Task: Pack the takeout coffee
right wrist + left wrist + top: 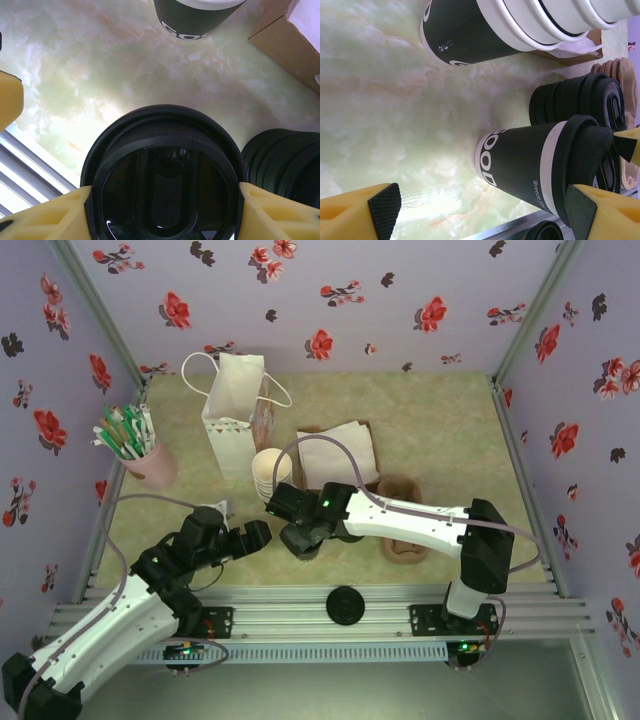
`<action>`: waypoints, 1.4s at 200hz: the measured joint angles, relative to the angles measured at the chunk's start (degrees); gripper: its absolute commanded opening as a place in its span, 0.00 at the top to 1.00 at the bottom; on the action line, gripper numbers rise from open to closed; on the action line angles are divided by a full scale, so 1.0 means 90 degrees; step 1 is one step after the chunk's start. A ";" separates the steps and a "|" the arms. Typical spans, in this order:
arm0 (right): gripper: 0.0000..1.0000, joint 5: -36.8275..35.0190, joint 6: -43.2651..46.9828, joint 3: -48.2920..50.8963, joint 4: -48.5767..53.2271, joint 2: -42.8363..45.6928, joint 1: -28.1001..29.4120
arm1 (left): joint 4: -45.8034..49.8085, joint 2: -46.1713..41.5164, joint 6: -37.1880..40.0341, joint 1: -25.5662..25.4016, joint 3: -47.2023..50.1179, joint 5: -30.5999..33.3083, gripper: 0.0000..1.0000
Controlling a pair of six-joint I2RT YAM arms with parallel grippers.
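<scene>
**Top view.** The right hand (300, 537) sits low over the near middle of the table (440, 430), its arm reaching in from the right. The takeout coffee (303, 551) stands upright directly under it, mostly hidden by the hand. The left hand (258, 534) is just to the left, pointing at the cup with its fingers apart. Behind them are the stack of cups (268, 475), a white paper bag (235, 405) and a box (338, 455) of napkins. A pink cup (145, 462) of straws stands at far left. A loose lid (345, 605) lies on the metal rail (250, 605) at the near edge.

**Left wrist view.** The camera is rolled, so the takeout coffee (520, 172) reads sideways: dark wall, white lettering, cream band, black lid on top. It stands on the table ahead of the left hand (480, 196). That hand's two yellow fingers are spread wide with nothing clamped between the pads. I cannot tell whether the upper pad touches the lid. One finger (631, 145) of the right hand presses the lid's edge. The spare lids (580, 100) stand just beside the coffee, with the stack of cups (520, 25) beyond.

**Right wrist view.** This looks straight down on the lidded takeout coffee (162, 165). The right hand (164, 196) is closed on it, one yellow finger against each side of the lid rim. The spare lids (285, 160) are just to the right. The box (290, 45) corner is at upper right, and the base of the stack of cups (195, 17) is at the top edge. One finger (9, 97) of the left hand is at the left edge, apart from the lid.
</scene>
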State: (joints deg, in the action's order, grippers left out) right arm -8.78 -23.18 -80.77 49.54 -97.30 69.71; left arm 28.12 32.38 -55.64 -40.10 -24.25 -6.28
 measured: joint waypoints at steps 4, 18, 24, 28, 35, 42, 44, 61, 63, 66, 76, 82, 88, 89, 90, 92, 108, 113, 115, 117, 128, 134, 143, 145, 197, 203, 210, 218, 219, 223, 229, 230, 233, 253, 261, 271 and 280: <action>0.41 -0.0007 0.0000 0.0000 -0.0002 0.0000 0.0005 | -0.0002 0.0007 0.0000 0.0000 0.0000 0.0000 0.12; 0.41 -0.0010 0.0002 0.0010 -0.0005 0.0000 0.0007 | -0.0010 0.0051 0.0002 0.0000 0.0000 0.0000 0.12; 0.41 -0.0012 0.0002 0.0012 -0.0007 0.0000 0.0007 | -0.0010 0.0066 0.0000 0.0000 0.0000 0.0000 0.12; 0.41 -0.0015 0.0002 0.0012 -0.0007 0.0000 0.0010 | -0.0012 0.0078 0.0002 0.0000 0.0000 0.0000 0.12; 0.41 -0.0029 0.0005 0.0017 -0.0012 0.0000 0.0017 | -0.0015 0.0095 0.0000 0.0000 0.0000 -0.0002 0.13; 0.41 -0.0044 0.0007 0.0024 -0.0022 0.0000 0.0024 | -0.0029 0.0109 0.0000 0.0000 0.0000 -0.0002 0.13; 0.41 -0.0051 0.0010 0.0024 -0.0024 0.0000 0.0024 | -0.0032 0.0117 0.0002 0.0000 0.0000 -0.0002 0.13; 0.40 -0.0085 0.0029 0.0029 -0.0029 0.0000 0.0046 | -0.0041 0.0146 0.0002 0.0000 0.0000 -0.0005 0.13; 0.40 -0.0087 0.0029 0.0029 -0.0029 0.0000 0.0046 | -0.0044 0.0146 0.0002 0.0000 0.0000 -0.0007 0.13; 0.39 -0.0095 0.0036 0.0029 -0.0032 0.0000 0.0049 | -0.0044 0.0148 0.0002 0.0000 0.0000 -0.0010 0.13; 0.37 -0.0104 0.0061 0.0029 -0.0032 0.0000 0.0053 | -0.0053 0.0160 0.0002 0.0000 0.0000 -0.0029 0.12; 0.36 -0.0107 0.0075 0.0029 -0.0029 0.0000 0.0053 | -0.0056 0.0165 0.0002 0.0000 0.0000 -0.0039 0.12; 0.35 -0.0107 0.0080 0.0024 -0.0027 0.0000 0.0053 | -0.0056 0.0172 0.0005 0.0000 0.0000 -0.0046 0.12; 0.35 -0.0107 0.0080 0.0024 -0.0027 0.0000 0.0053 | -0.0056 0.0172 0.0005 0.0000 0.0000 -0.0046 0.12; 0.35 -0.0107 0.0080 0.0022 -0.0029 0.0000 0.0053 | -0.0056 0.0172 0.0005 0.0000 0.0000 -0.0046 0.12; 0.35 -0.0107 0.0080 0.0019 -0.0027 0.0000 0.0053 | -0.0056 0.0172 0.0005 0.0000 0.0000 -0.0046 0.12; 0.31 -0.0102 0.0121 -0.0005 -0.0007 0.0000 0.0053 | -0.0056 0.0189 0.0005 0.0000 0.0000 -0.0049 0.12; 0.30 -0.0097 0.0126 -0.0015 0.0005 0.0000 0.0053 | -0.0056 0.0197 0.0005 0.0000 0.0000 -0.0049 0.12; 0.30 -0.0097 0.0131 -0.0019 0.0017 -0.0002 0.0053 | -0.0056 0.0199 0.0005 0.0000 0.0000 -0.0049 0.12; 0.29 -0.0095 0.0129 -0.0024 0.0022 -0.0002 0.0056 | -0.0056 0.0199 0.0005 0.0000 0.0000 -0.0049 0.12; 0.29 -0.0078 0.0151 -0.0070 0.0102 -0.0017 0.0061 | -0.0058 0.0199 0.0005 0.0000 0.0000 -0.0051 0.12; 0.28 -0.0078 0.0177 -0.0107 0.0158 -0.0029 0.0066 | -0.0058 0.0204 0.0005 0.0000 0.0000 -0.0051 0.13; 0.26 -0.0080 0.0202 -0.0163 0.0260 -0.0056 0.0066 | -0.0063 0.0228 0.0005 0.0000 0.0000 -0.0053 0.13; 0.26 -0.0080 0.0199 -0.0177 0.0291 -0.0063 0.0066 | -0.0063 0.0228 0.0005 0.0000 0.0000 -0.0053 0.13; 0.17 -0.0075 0.0272 -0.0359 0.0636 -0.0158 0.0063 | -0.0080 0.0272 0.0005 0.0000 0.0000 -0.0146 0.13; 0.17 -0.0073 0.0274 -0.0359 0.0661 -0.0158 0.0063 | -0.0090 0.0279 0.0005 0.0000 0.0000 -0.0151 0.13; 0.17 -0.0066 0.0291 -0.0359 0.0678 -0.0158 0.0061 | -0.0107 0.0296 0.0005 0.0000 0.0000 -0.0160 0.13; 0.16 -0.0046 0.0294 -0.0359 0.0678 -0.0158 0.0058 | -0.0136 0.0316 0.0005 0.0000 0.0000 -0.0170 0.13; 0.16 -0.0039 0.0296 -0.0359 0.0675 -0.0158 0.0058 | -0.0141 0.0321 0.0005 0.0000 0.0000 -0.0170 0.13; 0.16 -0.0024 0.0296 -0.0359 0.0675 -0.0158 0.0058 | -0.0158 0.0333 0.0005 0.0000 0.0000 -0.0172 0.13; 0.16 -0.0002 0.0296 -0.0359 0.0678 -0.0158 0.0046 | -0.0175 0.0352 0.0005 0.0000 0.0000 -0.0187 0.13; 0.15 -0.0002 0.0296 -0.0359 0.0675 -0.0158 0.0044 | -0.0177 0.0357 0.0005 0.0000 0.0000 -0.0189 0.13; 0.15 0.0002 0.0296 -0.0359 0.0678 -0.0158 0.0041 | -0.0182 0.0369 0.0005 0.0000 0.0000 -0.0197 0.13; 0.14 0.0044 0.0296 -0.0359 0.0675 -0.0158 0.0015 | -0.0223 0.0442 0.0005 0.0000 0.0000 -0.0219 0.14; 0.13 0.0058 0.0294 -0.0359 0.0675 -0.0155 0.0002 | -0.0236 0.0452 0.0005 0.0000 0.0000 -0.0219 0.14; 0.12 0.0092 0.0294 -0.0359 0.0675 -0.0153 -0.0005 | -0.0248 0.0457 0.0005 0.0000 0.0000 -0.0236 0.14; 0.11 0.0129 0.0294 -0.0359 0.0675 -0.0143 -0.0017 | -0.0267 0.0457 0.0005 0.0000 0.0000 -0.0253 0.14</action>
State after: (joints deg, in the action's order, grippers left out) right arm -7.62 -20.53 -84.01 55.61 -98.59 69.56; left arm 25.71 36.49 -55.59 -40.10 -24.25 -8.56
